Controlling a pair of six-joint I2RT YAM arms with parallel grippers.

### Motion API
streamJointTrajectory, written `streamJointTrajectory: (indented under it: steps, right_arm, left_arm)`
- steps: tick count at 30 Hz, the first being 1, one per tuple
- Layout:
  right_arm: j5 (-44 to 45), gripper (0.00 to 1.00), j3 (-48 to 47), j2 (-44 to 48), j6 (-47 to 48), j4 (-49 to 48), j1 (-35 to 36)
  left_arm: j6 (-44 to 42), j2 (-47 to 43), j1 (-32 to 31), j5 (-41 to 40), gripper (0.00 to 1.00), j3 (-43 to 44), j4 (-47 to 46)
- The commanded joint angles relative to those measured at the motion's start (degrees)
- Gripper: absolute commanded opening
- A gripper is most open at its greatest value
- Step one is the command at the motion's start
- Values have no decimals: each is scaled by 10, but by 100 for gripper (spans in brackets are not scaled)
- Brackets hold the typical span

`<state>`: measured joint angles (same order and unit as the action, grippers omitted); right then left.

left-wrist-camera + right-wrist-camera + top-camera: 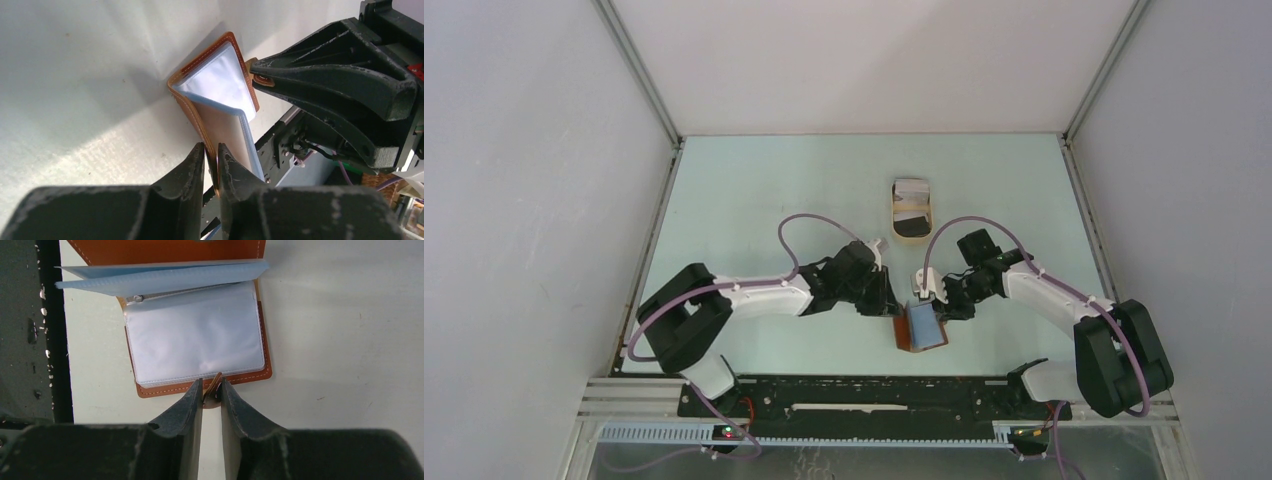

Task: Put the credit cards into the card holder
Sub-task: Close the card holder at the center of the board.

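The card holder (921, 330) lies open on the table near its front edge, brown cover down, with clear and pale blue sleeves showing (200, 345). One cover flap stands raised (220, 85). My left gripper (889, 305) pinches the edge of that raised flap between its fingertips (214, 152). My right gripper (921, 298) is shut on the holder's small brown snap tab (212, 390), and the same grip shows in the left wrist view (255, 75). The credit cards (912, 190), white and dark, lie in a tan oval tray farther back.
The tan oval tray (910, 236) sits just behind the two grippers. A black rail (874, 395) runs along the table's near edge, close to the holder (45, 330). White walls enclose the table on the left, right and back.
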<state>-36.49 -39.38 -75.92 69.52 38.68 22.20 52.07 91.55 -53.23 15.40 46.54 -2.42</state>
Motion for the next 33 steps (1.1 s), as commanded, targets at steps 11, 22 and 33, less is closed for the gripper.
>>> streamJointTrajectory:
  steps: [11, 22, 33]
  right_arm:
    - [-11, 17, -6, 6, -28, -13, -8]
    - [-24, 15, -12, 0, -43, -14, -24]
    - [-52, 15, -27, -10, -72, -11, -52]
  left_arm:
    - [25, 57, -17, 54, 31, 69, -67]
    - [54, 81, -18, 69, 42, 72, -127]
    - [81, 90, -18, 70, 51, 63, -195]
